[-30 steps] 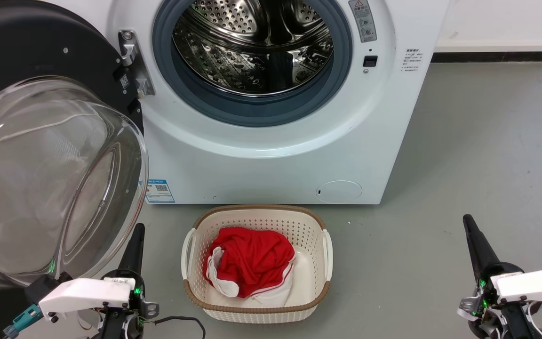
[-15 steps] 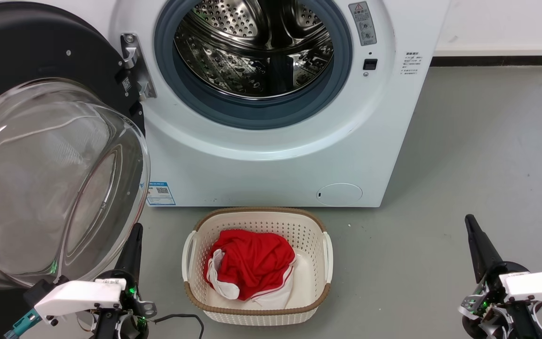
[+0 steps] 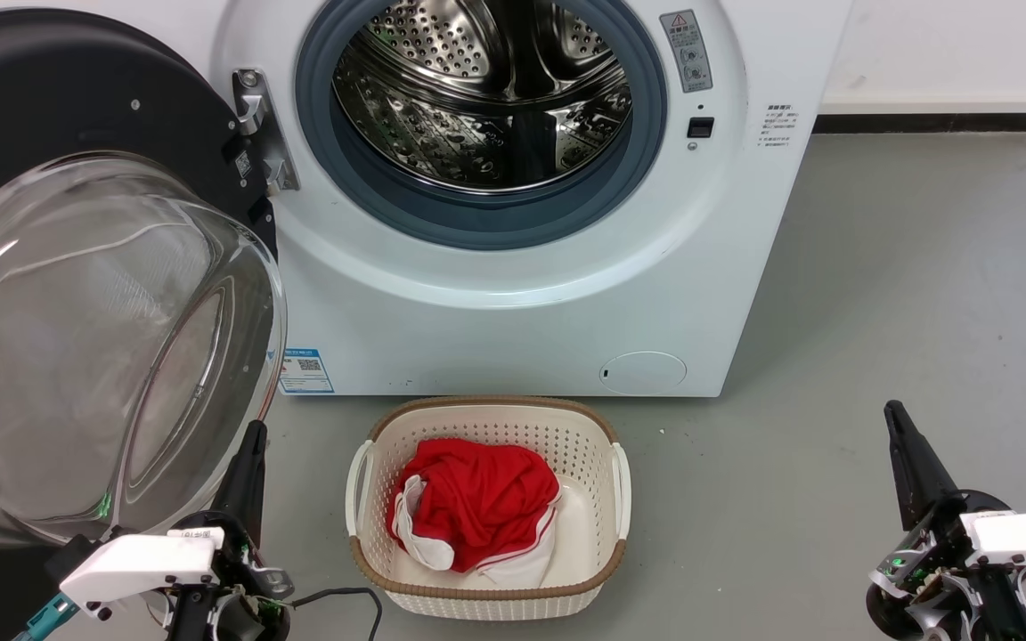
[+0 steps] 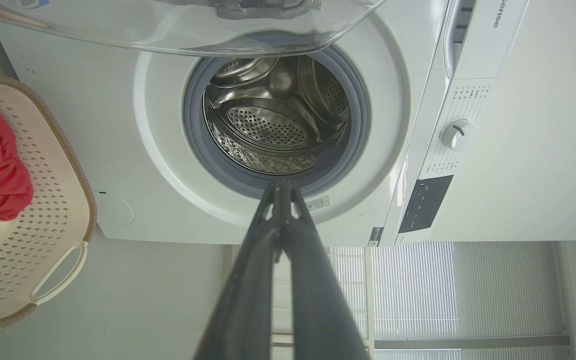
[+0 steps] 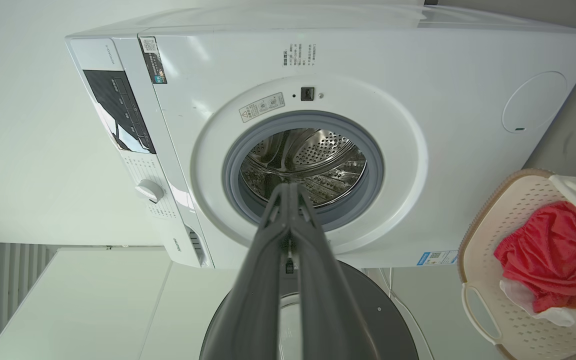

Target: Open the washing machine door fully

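White washing machine (image 3: 513,312), its bare-steel drum (image 3: 477,107) dotted with rows of round holes and ringed by a blue-grey gasket (image 3: 477,221). The washing machine door (image 3: 59,98) is glossy black around a clear glass bowl (image 3: 94,356). Low on the white front: a blue label sticker (image 3: 305,371) and a white round cap (image 3: 643,372). On the plain grey floor (image 3: 905,285), a cream laundry basket (image 3: 486,604), pierced with a grid of small holes and edged in brown weave, with a red garment (image 3: 477,494) trimmed in white. The left gripper (image 3: 255,432) and right gripper (image 3: 894,411) are near-black, with white housings and green lights. A black skirting strip (image 3: 932,122) underlines the white wall (image 3: 949,44).
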Robot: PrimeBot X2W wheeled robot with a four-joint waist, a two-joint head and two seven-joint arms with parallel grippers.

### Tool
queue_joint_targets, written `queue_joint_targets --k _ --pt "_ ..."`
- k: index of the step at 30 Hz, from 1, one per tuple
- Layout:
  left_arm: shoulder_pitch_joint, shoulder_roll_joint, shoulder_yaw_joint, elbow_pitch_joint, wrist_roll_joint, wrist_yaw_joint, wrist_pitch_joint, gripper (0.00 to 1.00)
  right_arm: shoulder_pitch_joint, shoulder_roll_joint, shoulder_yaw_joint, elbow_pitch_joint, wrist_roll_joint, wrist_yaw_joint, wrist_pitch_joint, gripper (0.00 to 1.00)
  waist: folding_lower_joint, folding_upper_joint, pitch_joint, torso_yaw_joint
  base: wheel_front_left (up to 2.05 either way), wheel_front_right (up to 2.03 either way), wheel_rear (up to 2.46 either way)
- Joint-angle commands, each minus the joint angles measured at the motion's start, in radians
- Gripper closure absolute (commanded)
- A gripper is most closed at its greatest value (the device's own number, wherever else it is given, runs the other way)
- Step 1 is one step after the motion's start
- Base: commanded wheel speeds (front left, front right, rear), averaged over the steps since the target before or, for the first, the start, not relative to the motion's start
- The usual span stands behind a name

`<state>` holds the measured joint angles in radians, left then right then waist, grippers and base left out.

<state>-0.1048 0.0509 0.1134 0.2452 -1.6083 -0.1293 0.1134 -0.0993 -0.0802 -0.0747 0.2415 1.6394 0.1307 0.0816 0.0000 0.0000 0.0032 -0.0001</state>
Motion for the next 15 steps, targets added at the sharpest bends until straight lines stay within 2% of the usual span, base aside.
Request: queue_joint_targets --k 1,15 --pt "-0.007 -0.002 0.004 0.001 -0.005 -0.004 0.005 1.0 -0.011 0.004 -0.003 0.003 0.005 0.0 0.005 1.0 0.0 0.0 0.0 0.0 0.0 0.0 0.0" --pt "-0.006 -0.001 0.004 0.001 -0.005 -0.004 0.004 1.0 -0.011 0.008 -0.008 0.003 -0.002 0.0 0.008 1.0 0.0 0.0 0.0 0.0 0.0 0.0 0.0"
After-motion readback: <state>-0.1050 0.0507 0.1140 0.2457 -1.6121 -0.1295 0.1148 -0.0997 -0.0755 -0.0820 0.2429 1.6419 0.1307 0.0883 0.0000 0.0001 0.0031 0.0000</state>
